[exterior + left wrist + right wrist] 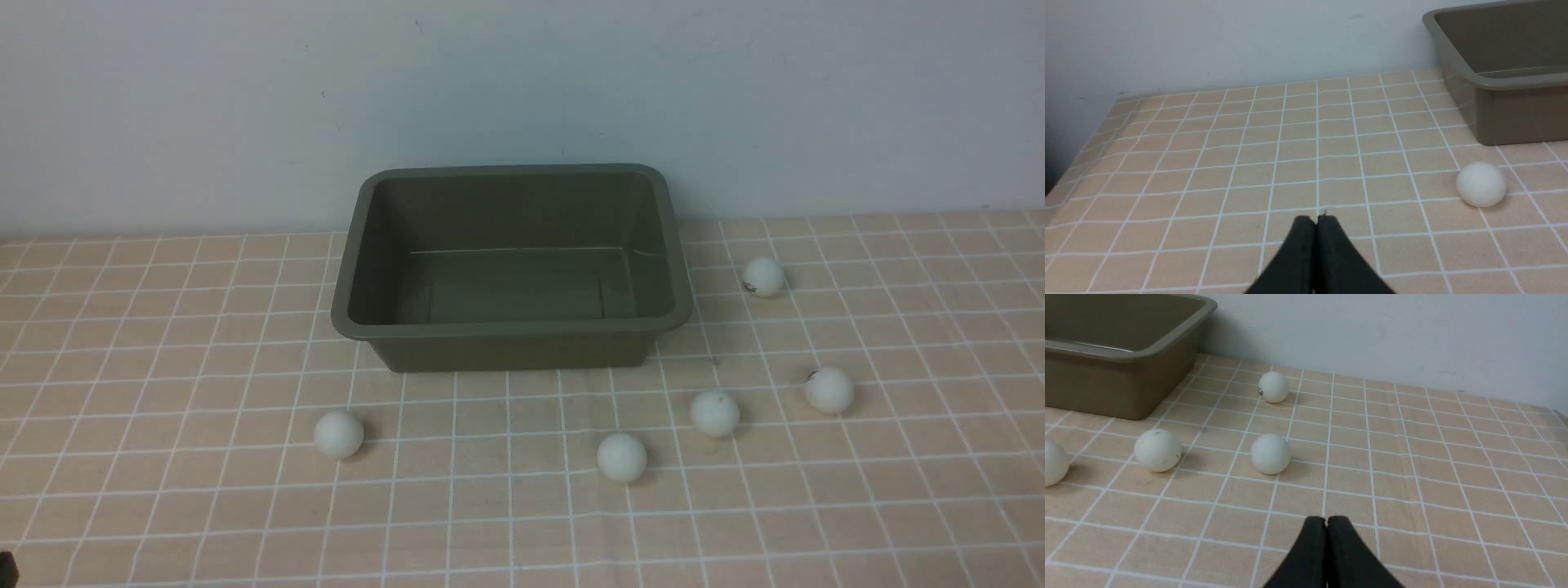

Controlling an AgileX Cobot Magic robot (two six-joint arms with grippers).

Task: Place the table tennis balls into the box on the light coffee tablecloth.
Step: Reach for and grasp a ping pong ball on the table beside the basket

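Note:
The olive-green box stands empty at the back middle of the light coffee tablecloth. Several white table tennis balls lie on the cloth around it: one front left, one front middle, one beside it, one further right, one at the box's right. My left gripper is shut and empty, with the front-left ball and the box beyond it. My right gripper is shut and empty, short of three balls.
A pale wall rises right behind the box. The cloth's left edge drops off in the left wrist view. A fourth ball shows at the picture's edge in the right wrist view, near the box.

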